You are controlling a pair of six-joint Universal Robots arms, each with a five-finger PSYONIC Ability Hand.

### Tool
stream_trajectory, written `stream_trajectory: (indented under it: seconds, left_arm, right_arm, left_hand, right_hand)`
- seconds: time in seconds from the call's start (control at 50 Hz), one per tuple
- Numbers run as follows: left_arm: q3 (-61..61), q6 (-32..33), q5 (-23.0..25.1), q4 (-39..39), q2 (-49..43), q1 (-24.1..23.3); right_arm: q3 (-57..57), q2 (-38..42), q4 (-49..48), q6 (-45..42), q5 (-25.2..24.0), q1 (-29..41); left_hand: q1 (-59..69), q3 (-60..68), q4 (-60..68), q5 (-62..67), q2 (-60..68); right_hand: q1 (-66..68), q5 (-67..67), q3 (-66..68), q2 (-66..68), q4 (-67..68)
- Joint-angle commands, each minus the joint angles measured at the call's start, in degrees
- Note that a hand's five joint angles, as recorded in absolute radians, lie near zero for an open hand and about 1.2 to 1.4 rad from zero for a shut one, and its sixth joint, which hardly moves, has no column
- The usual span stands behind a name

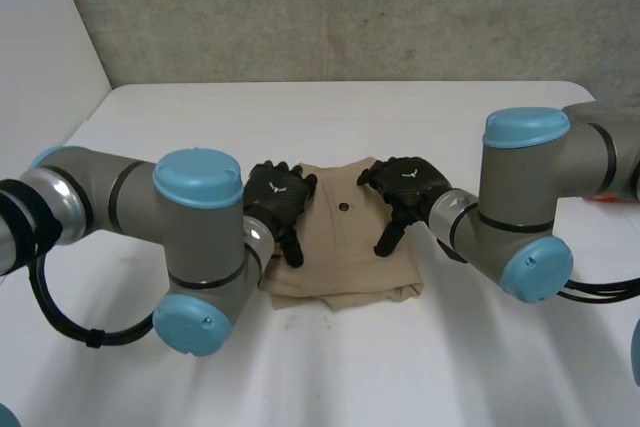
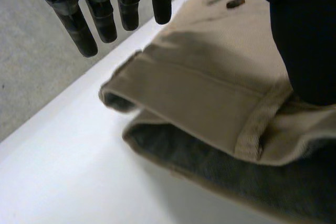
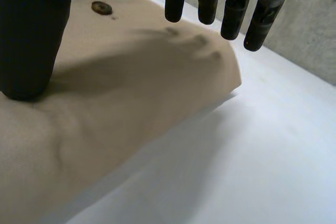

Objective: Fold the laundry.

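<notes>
While the folded beige garment [image 1: 345,252] lies on the worktop [image 1: 330,117], we rest our left robot hand [image 1: 278,197] on its left edge and our right robot hand [image 1: 405,187] on its right edge, both spread, pinching nothing. Next, we judge, comes gripping an edge for another fold.

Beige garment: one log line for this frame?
garment: folded, flat on table | left hand: open, thumb on left edge | right hand: open, thumb on right side
</notes>
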Motion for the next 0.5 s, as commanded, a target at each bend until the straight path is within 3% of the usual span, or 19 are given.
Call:
stream_trajectory:
  seconds: [0.02,0.18,0.34,0.4,0.5]
  left_arm:
    - [1.6,-0.7,3.4,-1.6,5.8,0.9]
    - [0.0,-4.3,12.6,-6.7,18.6,3.8]
    - [-2.2,-7.0,30.1,-15.9,25.9,5.8]
    - [-2.2,-7.2,32.8,-16.5,26.6,6.1]
    - [-2.3,-8.0,32.8,-16.5,27.8,6.2]
  right_arm:
    - [2.6,-6.6,-1.1,-1.0,2.6,0.0]
    - [13.5,-19.0,-7.0,-4.4,4.7,0.1]
    - [28.5,-24.2,-13.8,-4.3,4.3,2.3]
    - [33.7,-23.8,-20.3,-4.9,4.6,5.4]
    - [39.2,-21.7,-30.4,-5.4,4.6,8.4]
  left_hand:
    - [0.2,-1.2,-0.7,-1.6,-0.7]
    - [0.2,-1.2,-0.7,-1.6,-0.7]
    - [0.4,-1.0,-0.5,-1.5,-0.6]
    - [0.4,-1.0,-0.5,-1.5,-0.6]
    - [0.4,-1.0,-0.5,-1.5,-0.6]
  right_hand:
    - [-0.9,-3.6,-2.4,-2.9,-3.7]
    - [-0.9,-3.6,-2.4,-2.9,-3.7]
    - [-0.9,-3.6,-2.4,-2.9,-3.7]
    - [-0.9,-3.6,-2.4,-2.9,-3.7]
    - [-0.9,-3.6,-2.4,-2.9,-3.7]
